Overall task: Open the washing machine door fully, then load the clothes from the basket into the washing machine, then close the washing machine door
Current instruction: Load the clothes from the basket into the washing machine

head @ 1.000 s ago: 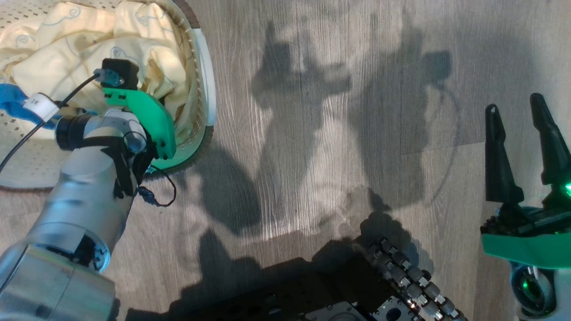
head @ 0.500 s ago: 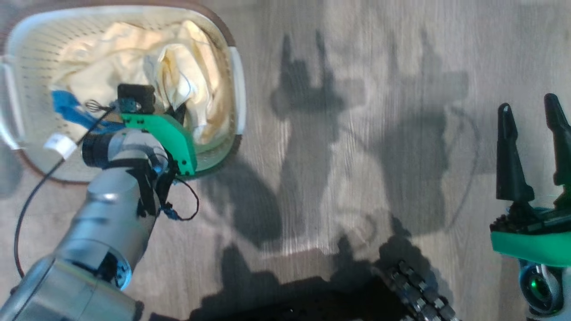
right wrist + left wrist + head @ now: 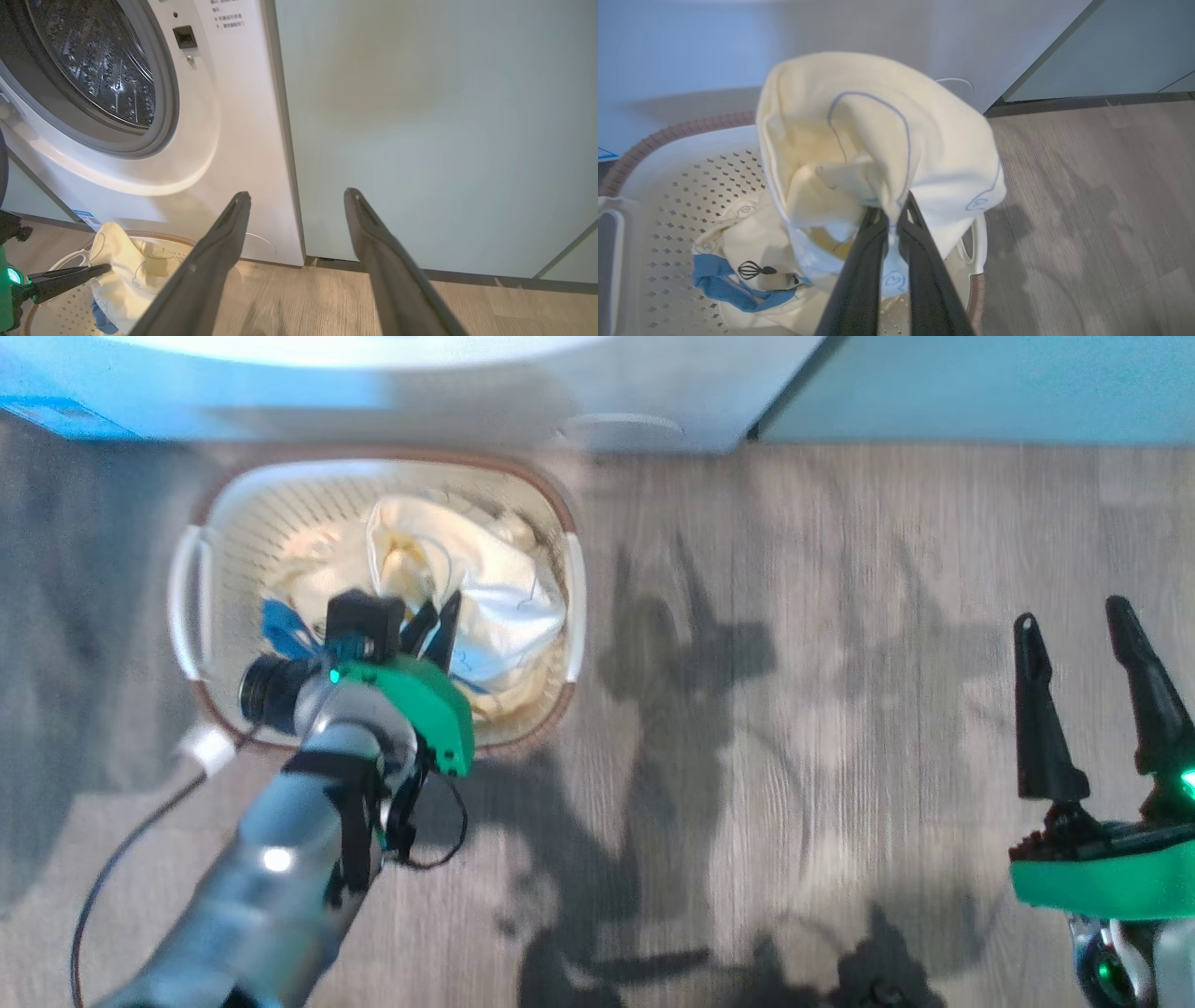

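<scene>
The cream basket [image 3: 196,616] with its brown rim stands on the floor just before the white washing machine [image 3: 373,383]. My left gripper [image 3: 437,625] is shut on a pale yellow garment [image 3: 878,140] and holds it bunched above the basket [image 3: 668,186]. More clothes [image 3: 738,261], with a bit of blue fabric [image 3: 714,284], lie in the basket's bottom. The washing machine's grey-rimmed opening [image 3: 154,135] shows its steel drum [image 3: 93,60]; the door is out of view. My right gripper [image 3: 1074,625] stands open at the lower right, with nothing between its fingers.
A pale green cabinet [image 3: 444,116] stands right of the washer. Bare wood floor [image 3: 794,709] lies between the basket and my right gripper. A black cable [image 3: 121,868] trails from my left forearm.
The head camera has tilted up, bringing the washer's base into view. My left gripper has come up out of the basket with the yellow garment in it. The right gripper stays open.
</scene>
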You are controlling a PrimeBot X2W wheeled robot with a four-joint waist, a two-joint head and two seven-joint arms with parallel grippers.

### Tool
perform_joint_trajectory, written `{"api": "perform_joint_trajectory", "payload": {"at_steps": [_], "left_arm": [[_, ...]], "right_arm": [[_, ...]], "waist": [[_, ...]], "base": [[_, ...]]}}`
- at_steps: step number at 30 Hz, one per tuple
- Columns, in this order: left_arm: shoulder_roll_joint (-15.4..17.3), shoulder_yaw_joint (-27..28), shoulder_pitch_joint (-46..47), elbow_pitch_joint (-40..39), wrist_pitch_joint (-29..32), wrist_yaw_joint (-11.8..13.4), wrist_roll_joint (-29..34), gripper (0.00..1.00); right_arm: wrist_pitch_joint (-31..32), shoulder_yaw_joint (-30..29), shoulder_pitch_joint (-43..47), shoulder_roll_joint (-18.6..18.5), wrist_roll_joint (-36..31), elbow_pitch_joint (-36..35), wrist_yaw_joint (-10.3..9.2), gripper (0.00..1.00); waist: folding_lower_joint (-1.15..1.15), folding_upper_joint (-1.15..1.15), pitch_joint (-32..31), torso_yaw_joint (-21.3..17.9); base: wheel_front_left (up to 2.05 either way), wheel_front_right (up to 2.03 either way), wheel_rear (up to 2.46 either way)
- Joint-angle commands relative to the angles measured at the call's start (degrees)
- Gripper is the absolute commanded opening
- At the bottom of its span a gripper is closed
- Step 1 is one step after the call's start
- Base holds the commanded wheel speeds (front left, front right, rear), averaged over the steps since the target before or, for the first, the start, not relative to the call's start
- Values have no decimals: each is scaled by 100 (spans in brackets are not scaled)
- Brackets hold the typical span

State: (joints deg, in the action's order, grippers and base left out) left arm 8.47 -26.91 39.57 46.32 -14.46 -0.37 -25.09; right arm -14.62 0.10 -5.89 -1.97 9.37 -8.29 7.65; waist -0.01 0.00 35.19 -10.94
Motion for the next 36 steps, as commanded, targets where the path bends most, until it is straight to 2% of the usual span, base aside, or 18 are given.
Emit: {"api": "perform_joint_trajectory", "payload": {"at_steps": [1, 9, 21, 36], "left_arm": [[192, 252, -218, -372, -52, 81, 143, 0], [282, 894, -1143, -1900, -53, 442, 625, 0], [309, 1526, -2373, -3424, -53, 672, 878, 0], [450, 1598, -3580, -4271, 90, 886, 929, 0]], "right_arm": [[-38, 80, 221, -91, -53, -118, -16, 100], [-38, -19, 432, -90, -230, 68, -16, 100], [-38, -187, 715, -90, -425, 317, -16, 100], [-38, -235, 1230, -90, -500, 386, -16, 100]], "waist": [[1, 0, -362, 202], [1, 0, -973, 490], [1, 0, -1947, 837], [1, 0, -2999, 1057]], "base": [[0, 0, 0], [0, 0, 0], [0, 0, 0], [0, 0, 0]]}}
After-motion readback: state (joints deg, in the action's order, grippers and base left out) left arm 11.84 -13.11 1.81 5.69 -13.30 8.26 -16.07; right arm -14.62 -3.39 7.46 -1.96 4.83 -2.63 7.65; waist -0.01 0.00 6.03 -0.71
